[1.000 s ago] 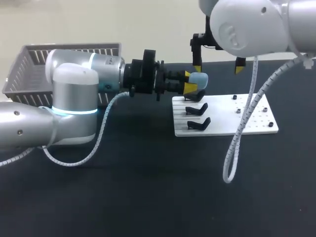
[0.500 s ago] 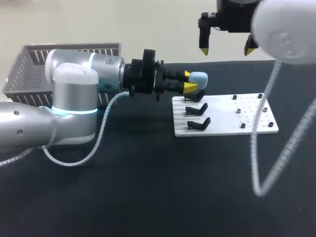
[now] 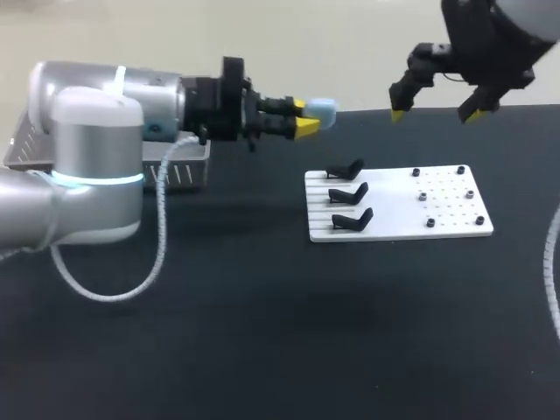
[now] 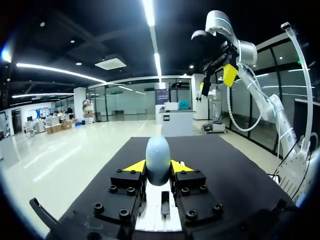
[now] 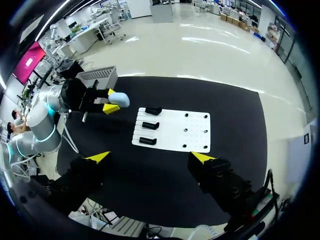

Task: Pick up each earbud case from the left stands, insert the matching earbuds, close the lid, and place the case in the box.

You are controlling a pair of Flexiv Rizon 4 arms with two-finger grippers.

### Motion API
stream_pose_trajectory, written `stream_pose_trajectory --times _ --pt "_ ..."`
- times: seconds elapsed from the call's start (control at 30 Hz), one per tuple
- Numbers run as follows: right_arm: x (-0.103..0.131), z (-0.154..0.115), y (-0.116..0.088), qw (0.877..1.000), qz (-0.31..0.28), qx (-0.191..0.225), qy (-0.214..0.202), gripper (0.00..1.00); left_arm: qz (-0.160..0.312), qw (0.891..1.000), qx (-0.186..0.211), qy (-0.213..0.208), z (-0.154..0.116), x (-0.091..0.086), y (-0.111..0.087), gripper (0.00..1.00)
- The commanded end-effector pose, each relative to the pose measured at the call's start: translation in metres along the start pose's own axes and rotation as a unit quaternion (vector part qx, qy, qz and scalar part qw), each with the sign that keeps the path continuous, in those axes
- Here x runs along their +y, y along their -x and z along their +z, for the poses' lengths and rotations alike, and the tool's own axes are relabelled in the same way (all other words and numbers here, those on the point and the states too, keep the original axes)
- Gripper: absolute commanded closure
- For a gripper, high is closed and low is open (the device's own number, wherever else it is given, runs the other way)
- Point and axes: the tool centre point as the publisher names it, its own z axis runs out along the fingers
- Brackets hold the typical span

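Note:
A pale blue earbud case [image 3: 322, 110] is in the air, up and to the left of the white plate [image 3: 394, 219], with my left gripper [image 3: 308, 117] shut on it. In the left wrist view the case [image 4: 158, 159] stands upright between the yellow tips of my left gripper [image 4: 158, 169]. Three black stands [image 3: 347, 192] on the plate's left side are bare. My right gripper [image 3: 435, 114] hangs open high above the plate's far right. The right wrist view looks down past my right gripper [image 5: 150, 157] onto the plate [image 5: 170, 125] and the held case [image 5: 119, 100].
A grey mesh basket [image 3: 179, 166] sits at the table's far left, partly behind my left arm, and also shows as the basket [image 5: 97, 77] in the right wrist view. Several small dark pieces [image 3: 422, 197] dot the plate's right half. Black tabletop [image 3: 280, 332] lies in front.
My left gripper has lifted the case up and to the left. My right gripper has swung to the right, away from the case.

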Motion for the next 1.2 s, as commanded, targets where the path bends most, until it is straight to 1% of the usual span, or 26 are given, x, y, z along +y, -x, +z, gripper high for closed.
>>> stream_pose_trajectory --times 0.03,0.13,0.2,0.23,0.37,0.4,0.43,0.47,0.5,0.53,0.57,0.6,0.63,0.67,0.7,0.73,0.77,0.8,0.83,0.87,0.9,0.93,0.97,1.0,1.2 --pt "-0.005 -0.001 -0.007 0.998 0.000 -0.063 0.023 0.00 0.009 0.985 0.041 0.166 -0.063 -0.024 0.014 1.00" --pt "-0.005 -0.001 -0.007 0.998 0.000 -0.063 0.023 0.00 0.006 0.973 0.059 0.221 -0.095 -0.009 0.008 1.00" --pt "-0.005 -0.001 -0.007 0.998 0.000 -0.063 0.023 0.00 0.006 0.963 0.076 0.257 -0.117 0.003 0.000 1.00" --pt "-0.005 -0.001 -0.007 0.998 0.000 -0.063 0.023 0.00 0.004 0.959 0.077 0.272 -0.127 0.010 -0.004 1.00" --pt "-0.005 -0.001 -0.007 0.998 0.000 -0.063 0.023 0.00 0.000 0.943 0.097 0.317 -0.165 0.038 -0.024 1.00" --pt "-0.005 -0.001 -0.007 0.998 0.000 -0.063 0.023 0.00 -0.005 0.937 0.111 0.331 -0.175 0.046 -0.030 1.00" --pt "-0.005 -0.001 -0.007 0.998 0.000 -0.063 0.023 0.00 -0.012 0.936 0.103 0.336 -0.184 0.053 -0.036 1.00" --pt "-0.005 -0.001 -0.007 0.998 0.000 -0.063 0.023 0.00 -0.008 0.935 0.104 0.338 -0.192 0.061 -0.040 1.00" --pt "-0.005 -0.001 -0.007 0.998 0.000 -0.063 0.023 0.00 -0.008 0.927 0.123 0.354 -0.201 0.069 -0.046 1.00" --pt "-0.005 -0.001 -0.007 0.998 0.000 -0.063 0.023 0.00 -0.015 0.927 0.119 0.356 -0.208 0.077 -0.051 1.00" --pt "-0.005 -0.001 -0.007 0.998 0.000 -0.063 0.023 0.00 -0.007 0.928 0.117 0.353 -0.215 0.086 -0.056 1.00" --pt "-0.005 -0.001 -0.007 0.998 0.000 -0.063 0.023 0.00 -0.007 0.924 0.129 0.360 -0.221 0.094 -0.060 1.00" --pt "-0.005 -0.001 -0.007 0.998 0.000 -0.063 0.023 0.00 -0.011 0.923 0.133 0.361 -0.226 0.102 -0.066 1.00" --pt "-0.005 -0.001 -0.007 0.998 0.000 -0.063 0.023 0.00 -0.009 0.927 0.128 0.352 -0.230 0.111 -0.072 1.00" --pt "-0.005 -0.001 -0.007 0.998 0.000 -0.063 0.023 0.00 -0.017 0.926 0.128 0.354 -0.233 0.118 -0.079 1.00" --pt "-0.005 -0.001 -0.007 0.998 0.000 -0.063 0.023 0.00 -0.021 0.922 0.143 0.359 -0.236 0.124 -0.084 1.00" --pt "-0.005 -0.001 -0.007 0.998 0.000 -0.063 0.023 0.00 -0.012 0.924 0.156 0.348 -0.236 0.130 -0.085 1.00" --pt "-0.005 -0.001 -0.007 0.998 0.000 -0.063 0.023 0.00 -0.014 0.927 0.161 0.337 -0.235 0.137 -0.089 1.00" --pt "-0.005 -0.001 -0.007 0.998 0.000 -0.063 0.023 0.00 -0.027 0.929 0.157 0.335 -0.236 0.142 -0.093 0.60" --pt "-0.005 -0.001 -0.007 0.998 0.000 -0.063 0.023 0.00 -0.030 0.931 0.159 0.326 -0.235 0.147 -0.097 0.00" --pt "-0.005 -0.001 -0.007 0.998 0.000 -0.063 0.023 0.00 -0.023 0.937 0.165 0.308 -0.232 0.155 -0.102 0.00" --pt "-0.005 -0.001 -0.007 0.998 0.000 -0.063 0.023 0.00 -0.024 0.936 0.166 0.310 -0.229 0.158 -0.104 0.00" --pt "-0.005 -0.001 -0.007 0.998 0.000 -0.063 0.023 0.00 -0.018 0.938 0.166 0.304 -0.227 0.160 -0.105 0.00" --pt "-0.005 -0.001 -0.007 0.998 0.000 -0.063 0.023 0.00 -0.009 0.943 0.159 0.292 -0.222 0.162 -0.105 0.00" --pt "-0.005 -0.001 -0.007 0.998 0.000 -0.063 0.023 0.00 -0.009 0.943 0.159 0.292 -0.222 0.162 -0.105 0.00"
